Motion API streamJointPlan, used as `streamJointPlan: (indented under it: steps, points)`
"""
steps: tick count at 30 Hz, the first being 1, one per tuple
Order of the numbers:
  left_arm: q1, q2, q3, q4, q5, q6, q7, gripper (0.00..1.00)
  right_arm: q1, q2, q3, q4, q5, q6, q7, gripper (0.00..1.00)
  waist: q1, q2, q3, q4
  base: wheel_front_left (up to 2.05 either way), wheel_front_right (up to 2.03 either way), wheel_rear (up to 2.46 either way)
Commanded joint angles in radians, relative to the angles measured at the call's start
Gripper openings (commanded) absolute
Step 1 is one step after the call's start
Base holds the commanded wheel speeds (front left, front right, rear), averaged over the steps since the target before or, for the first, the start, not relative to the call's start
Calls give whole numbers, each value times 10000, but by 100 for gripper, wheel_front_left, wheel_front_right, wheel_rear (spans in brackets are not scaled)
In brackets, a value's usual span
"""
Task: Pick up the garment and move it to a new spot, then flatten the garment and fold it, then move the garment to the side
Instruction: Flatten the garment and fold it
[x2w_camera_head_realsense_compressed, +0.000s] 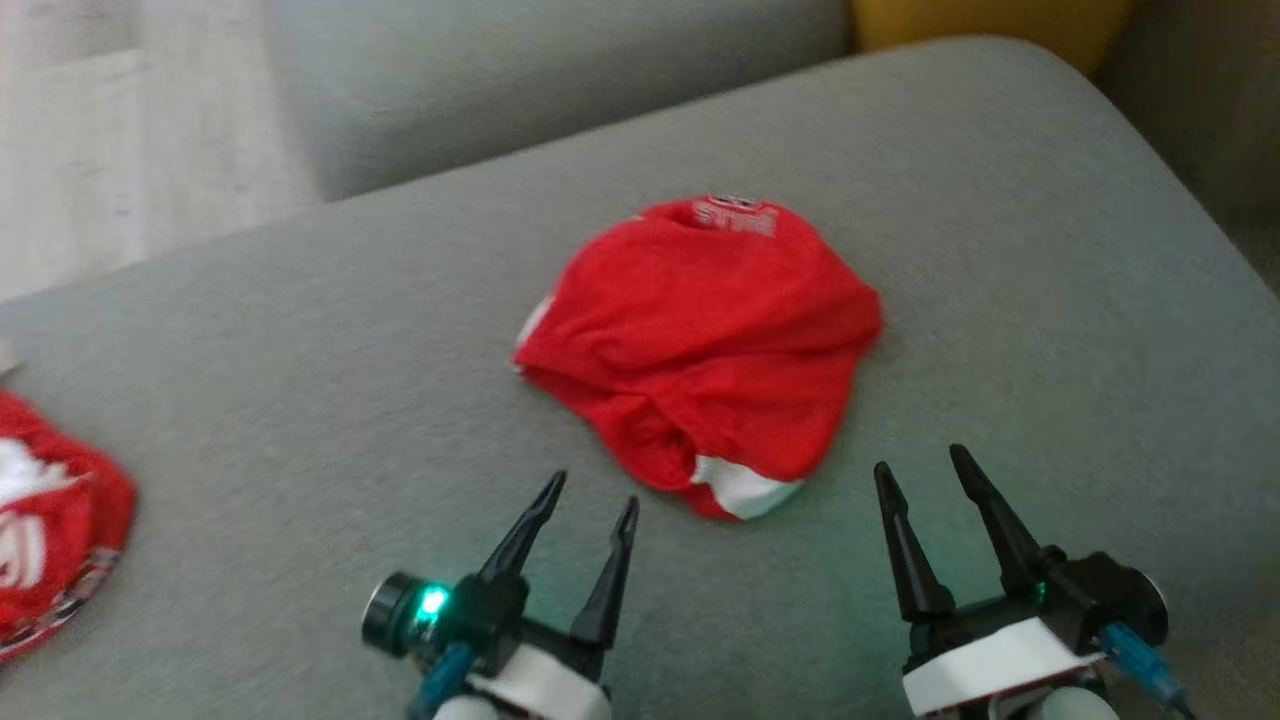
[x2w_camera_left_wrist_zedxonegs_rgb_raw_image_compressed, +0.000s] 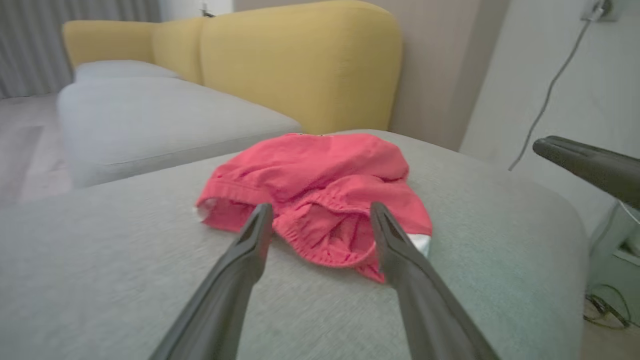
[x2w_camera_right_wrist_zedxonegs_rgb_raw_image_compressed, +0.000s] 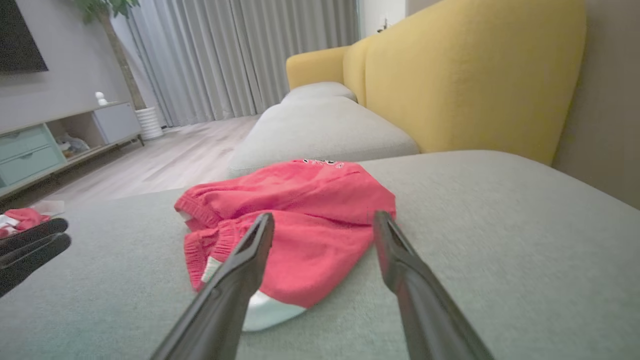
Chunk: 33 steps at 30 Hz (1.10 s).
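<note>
Left gripper (x2w_camera_head_realsense_compressed: 594, 490) and right gripper (x2w_camera_head_realsense_compressed: 919, 460) hover at frame bottom, fingers spread and empty, pointing at the crumpled red garment (x2w_camera_head_realsense_compressed: 700, 350) mid-frame on a grey sofa seat (x2w_camera_head_realsense_compressed: 300, 400); its white lettering is too blurred to read.

The head camera looks down from above onto the grey sofa cushion (x2w_camera_head_realsense_compressed: 300, 350). Both wrist cameras sit low and close over it, facing the yellow backrest (x2w_camera_left_wrist_zedxonegs_rgb_raw_image_compressed: 300, 65). All three views share the crumpled red garment (x2w_camera_head_realsense_compressed: 700, 340) at centre.

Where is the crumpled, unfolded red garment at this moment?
In the head view, the crumpled red fabric garment lies mid-seat on the grey sofa cushion, just beyond the left end effector and right end effector.
</note>
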Motion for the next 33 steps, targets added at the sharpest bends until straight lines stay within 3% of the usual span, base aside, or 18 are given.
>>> streamJointPlan:
  steps: [1, 10, 19, 20, 21, 22, 33]
  points:
    - [-850, -32, 6, 198, -64, -96, -53, 100, -544, -53, 259, -374, -76, -7, -38, 100, -1, 0, 560, -913, 0, 0, 0]
    - [-2189, -32, -1207, 2708, -762, -340, -53, 100, -662, -53, 428, -284, 30, -7, -38, 100, -1, 0, 942, -1942, 0, 0, 0]
    - [-3129, -32, -1313, 3463, -1112, -65, -53, 100, -755, -53, 588, -237, 152, -7, -38, 100, -1, 0, 1089, -2311, 0, 0, 0]
    - [-3202, -32, -1350, 3535, -1103, -112, -53, 95, -759, -53, 594, -233, 163, -7, -38, 100, -1, 0, 1104, -2335, 0, 0, 0]
    - [-3278, -32, -1367, 3574, -1101, -154, -53, 34, -765, -53, 597, -231, 176, -7, -38, 100, -1, 0, 1115, -2354, 0, 0, 0]
    - [-3327, -32, -1396, 3647, -1126, -217, -53, 0, -769, -53, 601, -226, 187, -7, -38, 100, -1, 0, 1119, -2371, 0, 0, 0]
    - [-4992, -32, -2410, 2734, -1529, -769, -51, 0, -617, -53, 699, -100, 314, -7, -38, 100, -1, 0, 476, -2269, 0, 0, 0]
